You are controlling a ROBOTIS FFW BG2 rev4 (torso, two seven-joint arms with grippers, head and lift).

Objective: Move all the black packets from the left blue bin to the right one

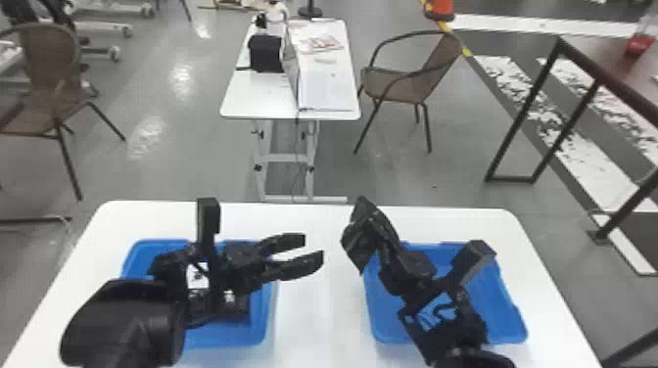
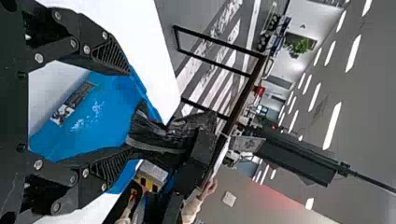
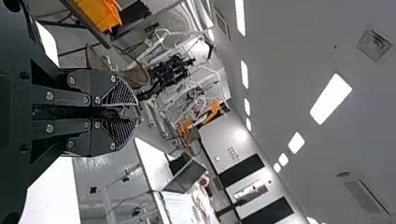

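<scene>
The left tool (image 1: 313, 251) is being held wide open and empty above the counter (image 1: 320, 318), between the left blue bin (image 1: 271, 318) and the right blue bin (image 1: 514, 320). Nothing is being pinched by the nearly closed right tool (image 1: 373, 232), near the right bin's inner edge.

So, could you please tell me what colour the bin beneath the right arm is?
The bin is plain blue, showing best in the head view.

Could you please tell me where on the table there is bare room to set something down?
The white tabletop is bare in the near strip between the left bin and right bin, and along the right bin's outer side. Farther up that strip, the left gripper and right gripper crowd it.
</scene>
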